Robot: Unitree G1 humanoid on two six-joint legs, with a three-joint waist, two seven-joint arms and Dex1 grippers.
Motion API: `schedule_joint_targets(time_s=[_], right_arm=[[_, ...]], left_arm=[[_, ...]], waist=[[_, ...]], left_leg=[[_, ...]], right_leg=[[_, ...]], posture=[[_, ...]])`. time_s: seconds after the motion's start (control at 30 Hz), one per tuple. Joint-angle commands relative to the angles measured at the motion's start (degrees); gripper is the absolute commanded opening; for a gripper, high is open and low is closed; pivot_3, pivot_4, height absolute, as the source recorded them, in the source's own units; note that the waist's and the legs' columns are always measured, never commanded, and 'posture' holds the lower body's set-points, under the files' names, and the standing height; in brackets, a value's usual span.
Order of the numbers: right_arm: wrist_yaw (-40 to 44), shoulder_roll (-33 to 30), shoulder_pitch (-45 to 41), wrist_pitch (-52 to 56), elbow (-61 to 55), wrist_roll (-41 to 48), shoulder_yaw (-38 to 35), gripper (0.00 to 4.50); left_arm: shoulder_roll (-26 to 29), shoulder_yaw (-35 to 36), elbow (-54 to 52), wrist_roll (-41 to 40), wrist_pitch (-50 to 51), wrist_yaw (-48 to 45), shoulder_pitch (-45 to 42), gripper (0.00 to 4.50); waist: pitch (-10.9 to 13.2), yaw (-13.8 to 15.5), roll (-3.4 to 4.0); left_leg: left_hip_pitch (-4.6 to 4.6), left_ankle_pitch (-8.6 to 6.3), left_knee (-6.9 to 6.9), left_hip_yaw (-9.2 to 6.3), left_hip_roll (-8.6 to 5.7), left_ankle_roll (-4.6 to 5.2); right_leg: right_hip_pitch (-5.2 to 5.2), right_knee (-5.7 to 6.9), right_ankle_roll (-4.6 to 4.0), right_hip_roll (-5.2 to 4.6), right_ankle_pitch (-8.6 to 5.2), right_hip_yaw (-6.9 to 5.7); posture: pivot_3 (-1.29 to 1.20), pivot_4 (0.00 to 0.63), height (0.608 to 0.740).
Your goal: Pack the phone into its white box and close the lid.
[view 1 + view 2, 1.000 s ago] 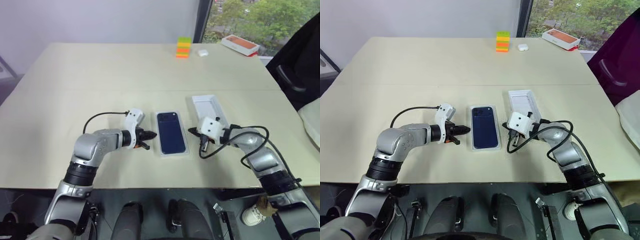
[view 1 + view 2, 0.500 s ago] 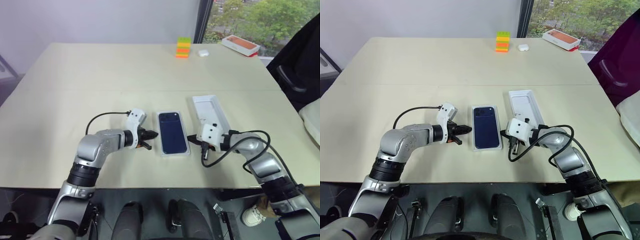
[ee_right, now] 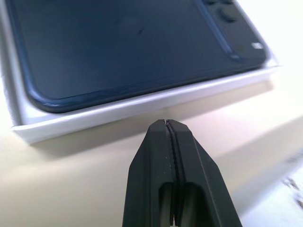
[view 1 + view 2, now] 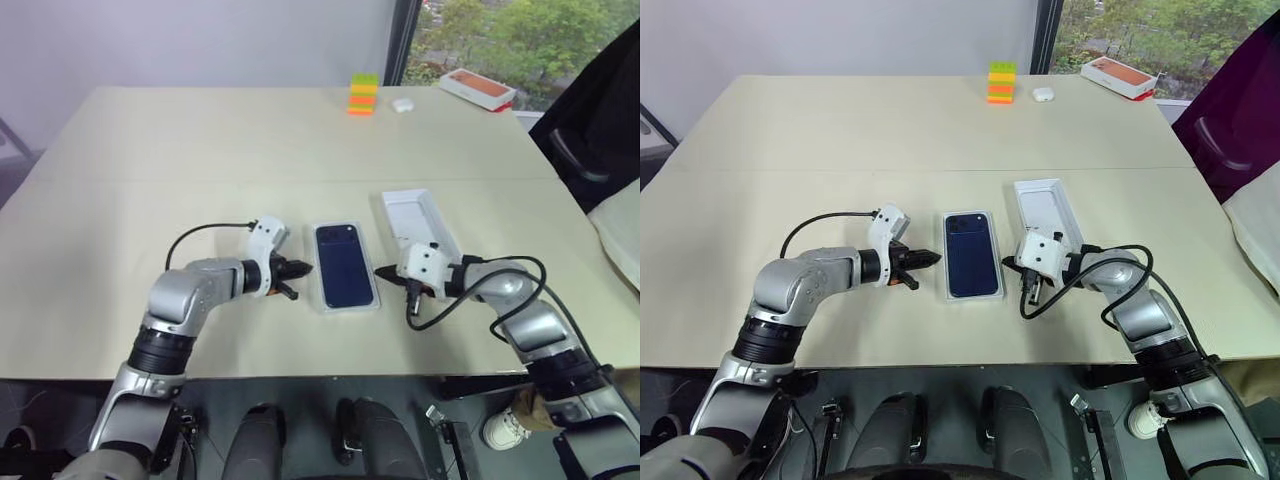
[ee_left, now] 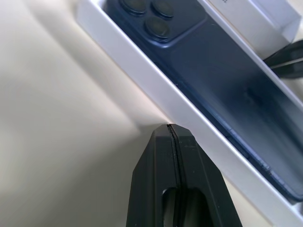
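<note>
The phone (image 4: pixel 971 252) lies back-up inside the white box (image 4: pixel 971 294) mid-table (image 4: pixel 840 130), hiding the box's floor. The lid (image 4: pixel 1043 210) rests inside-up just right of it, its near end behind the right pincer (image 4: pixel 1007 265). Both that and the left pincer (image 4: pixel 930 259) are pressed together, empty, flanking the box.

We count one phone (image 4: pixel 971 253), lying in one white box (image 5: pixel 142 66), and one lid (image 4: pixel 1046 210) open side up beside it. Two grippers sit over the worktop (image 4: pixel 840 130), a left gripper (image 4: pixel 923 260) and a right gripper (image 4: pixel 1006 265), each with two black fingers pressed together. At the far edge we see one stack of coloured blocks (image 4: pixel 1002 82), one small white case (image 4: pixel 1043 95) and one orange-topped white box (image 4: pixel 1119 76)
</note>
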Motion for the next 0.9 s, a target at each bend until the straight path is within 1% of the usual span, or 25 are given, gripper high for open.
schedule_joint_targets(time_s=[0.03,0.07,0.1,0.17,0.2,0.23,0.33,0.37,0.4,0.43,0.53,0.6,0.73,0.77,0.83,0.9], right_arm=[[1.81,-1.44,-3.1,6.35,-4.1,7.18,-6.1,0.03],[2.25,-1.59,-3.53,8.47,-5.02,8.69,-6.92,0.03],[2.96,-1.58,-4.33,12.52,-6.48,11.59,-7.99,0.01],[1.4,-1.02,-6.34,18.11,-7.72,13.76,-9.35,0.55],[1.01,-1.57,-7.26,20.68,-8.26,13.25,-8.62,0.9],[0.11,-2.07,-8.1,22.39,-8.16,11.82,-7.63,1.33],[-4.64,-1.86,-11.53,29.41,-6.56,7.81,-4.93,2.85],[-6.1,-1.58,-12.43,31.55,-6.44,6.96,-4.29,3.42],[-7.05,-1.53,-13.09,33.06,-6.59,6.16,-3.61,3.94],[-8.08,-1.27,-13.91,36.2,-7.27,6.02,-3.13,4.46],[-12.2,-0.45,-16.11,43.97,-8.45,4.15,-1.53,4.46],[-13.82,0.67,-16.88,49.72,-9.66,5.09,-1.62,4.46],[-16.86,3.75,-18.1,63.06,-13.77,8.44,-4.34,4.46],[-17.54,4.21,-18.1,65.59,-14.97,8.92,-4.52,4.46],[-19.21,6.67,-18.28,72.34,-16.7,10.6,-6.44,4.46],[-21.19,6.99,-18.13,74.32,-18.33,10.24,-5.34,4.46]], left_arm=[[4.87,4.44,-3.25,-0.99,-3.45,-3.96,0.62,0.0],[6.06,5.1,-3.34,-1.16,-4.04,-4.83,0.82,0.0],[7.24,6.3,-3.19,-1.93,-4.42,-6.04,0.73,0.25],[8.43,8.88,-1.26,-2.8,-5.59,-7.11,-0.07,0.84],[9.28,10.17,0.17,-2.77,-8.0,-8.61,-0.67,1.31],[9.79,10.93,1.46,-2.14,-10.99,-9.64,-1.15,1.76],[11.41,11.55,4.26,-0.71,-18.94,-13.97,-1.32,3.25],[11.68,11.73,4.63,-1.0,-20.55,-15.42,-1.08,3.82],[11.78,12.03,5.02,-1.73,-20.69,-16.26,-1.03,4.29],[11.94,12.25,5.31,-1.75,-21.73,-16.88,-0.81,4.5],[12.67,12.48,4.8,-1.88,-24.33,-19.84,0.8,4.5],[12.22,13.27,4.55,-1.49,-27.92,-20.38,1.81,4.5],[12.07,15.22,3.43,-2.64,-32.65,-22.07,3.87,4.5],[11.97,15.52,2.94,-2.32,-35.12,-22.68,4.67,4.5],[11.85,15.67,2.58,-2.95,-35.78,-23.64,5.56,4.5],[11.34,15.5,2.35,-2.41,-37.27,-23.08,6.04,4.5]], waist=[[0.0,0.06,0.0],[0.01,0.05,0.01],[0.01,0.09,0.01],[0.01,0.19,0.01],[0.01,0.26,0.01],[0.01,0.28,0.01],[0.01,0.33,0.01],[0.01,0.36,0.01],[0.01,0.36,0.01],[0.01,0.36,0.01],[0.01,0.22,0.01],[0.01,0.11,0.01],[0.01,0.18,0.02],[0.01,0.11,0.02],[0.01,0.18,0.02],[0.01,0.22,0.02]], left_leg=[[-0.01,0.0,0.0,-0.01,0.01,0.0],[-0.01,0.0,0.0,-0.01,0.01,0.0],[-0.03,0.0,0.0,-0.01,0.02,0.0],[-0.02,0.0,0.0,-0.02,0.02,0.0],[-0.02,0.0,0.0,-0.01,0.02,0.0],[-0.02,0.0,0.01,-0.01,0.02,0.0],[-0.05,0.0,0.0,0.01,0.02,0.0],[-0.05,0.0,0.0,0.03,0.01,0.0],[-0.08,0.0,0.0,0.03,0.01,0.0],[-0.1,0.0,0.0,0.04,0.01,0.0],[-0.13,0.0,0.0,0.1,0.0,0.0],[-0.12,0.0,0.0,0.11,0.01,0.01],[-0.12,0.0,-0.01,0.07,0.08,0.01],[-0.12,0.0,-0.01,0.07,0.08,0.01],[-0.13,-0.01,-0.02,0.09,0.08,0.01],[-0.13,-0.01,-0.01,0.1,0.07,0.01]], right_leg=[[0.0,0.0,-0.01,0.01,0.0,0.0],[-0.02,0.01,-0.03,0.02,0.02,-0.01],[-0.06,0.04,-0.07,0.02,0.04,-0.01],[-0.06,0.03,-0.07,0.03,0.04,-0.02],[-0.06,0.04,-0.07,0.02,0.04,-0.02],[-0.05,0.04,-0.07,0.01,0.03,-0.03],[-0.05,0.01,-0.08,-0.01,0.04,-0.05],[-0.06,0.01,-0.14,-0.02,0.07,-0.05],[-0.08,0.0,-0.19,-0.03,0.1,-0.05],[-0.09,-0.02,-0.19,-0.04,0.1,-0.04],[-0.13,-0.01,-0.19,-0.06,0.11,-0.03],[-0.15,0.0,-0.19,-0.05,0.11,-0.03],[-0.19,0.06,-0.2,0.02,0.11,-0.01],[-0.19,0.07,-0.2,0.02,0.11,-0.01],[-0.2,0.06,-0.2,0.0,0.11,0.0],[-0.19,0.06,-0.2,-0.01,0.11,0.0]], posture=[[0.0,0.15,0.74],[0.0,0.15,0.74],[0.0,0.15,0.74],[0.0,0.15,0.74],[0.0,0.15,0.74],[0.0,0.15,0.74],[0.0,0.15,0.74],[0.0,0.15,0.74],[0.0,0.15,0.74],[0.0,0.15,0.74],[0.0,0.15,0.74],[0.0,0.15,0.74],[0.0,0.15,0.74],[0.0,0.15,0.74],[0.0,0.15,0.74],[0.0,0.15,0.74]])
